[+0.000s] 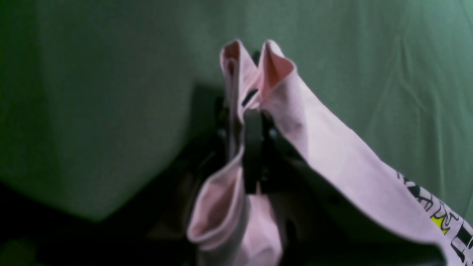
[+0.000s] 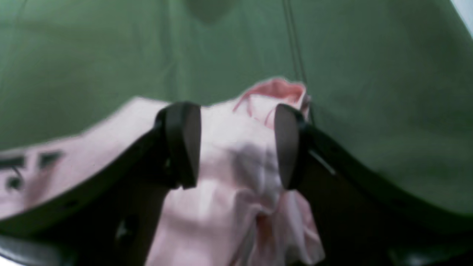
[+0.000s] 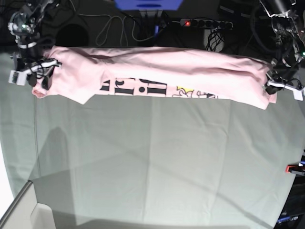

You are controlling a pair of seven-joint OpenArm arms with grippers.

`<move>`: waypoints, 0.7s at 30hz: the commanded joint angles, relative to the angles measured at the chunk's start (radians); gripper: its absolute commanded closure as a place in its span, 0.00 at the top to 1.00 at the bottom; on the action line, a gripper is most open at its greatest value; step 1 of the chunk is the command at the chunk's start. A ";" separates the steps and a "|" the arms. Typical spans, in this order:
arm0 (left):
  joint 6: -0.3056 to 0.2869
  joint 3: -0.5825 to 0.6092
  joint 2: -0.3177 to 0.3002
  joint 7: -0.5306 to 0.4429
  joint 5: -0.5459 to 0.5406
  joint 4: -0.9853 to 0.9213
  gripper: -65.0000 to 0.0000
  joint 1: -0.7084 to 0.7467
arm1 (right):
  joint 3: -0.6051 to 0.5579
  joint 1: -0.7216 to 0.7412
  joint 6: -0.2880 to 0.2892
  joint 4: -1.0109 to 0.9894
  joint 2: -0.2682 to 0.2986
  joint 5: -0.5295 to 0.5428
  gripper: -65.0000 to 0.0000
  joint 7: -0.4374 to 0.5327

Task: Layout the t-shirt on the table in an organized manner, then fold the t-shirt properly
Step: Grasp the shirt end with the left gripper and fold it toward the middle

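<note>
The pale pink t-shirt [image 3: 157, 71] is stretched in a long band along the far edge of the table [image 3: 157, 157], black lettering and a yellow graphic facing up. My left gripper [image 3: 274, 86] is shut on the shirt's right end. In the left wrist view [image 1: 253, 147] the cloth [image 1: 332, 147] is pinched between its black fingers. My right gripper [image 3: 40, 78] is at the shirt's left end. In the right wrist view [image 2: 236, 146] its jaws stand apart, astride a bunch of pink cloth [image 2: 229, 166].
A red clamp [image 3: 291, 168] sits at the table's right edge. A power strip [image 3: 205, 23] and cables lie beyond the far edge. A pale box corner [image 3: 19, 214] is at the front left.
</note>
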 commanded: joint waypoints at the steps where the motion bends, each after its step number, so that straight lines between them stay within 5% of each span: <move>1: -0.015 -0.007 -0.019 -0.019 -0.016 0.013 0.00 -0.008 | 0.005 0.008 0.004 0.005 0.006 0.000 0.50 0.025; 10: -0.018 -0.009 -0.005 -0.007 -0.020 0.194 0.00 -0.002 | 0.036 0.014 0.004 -0.043 0.005 -0.040 0.50 0.028; 21: -0.018 0.109 0.182 -0.006 0.018 0.625 0.00 0.116 | 0.174 0.105 0.004 -0.024 0.063 -0.040 0.50 0.026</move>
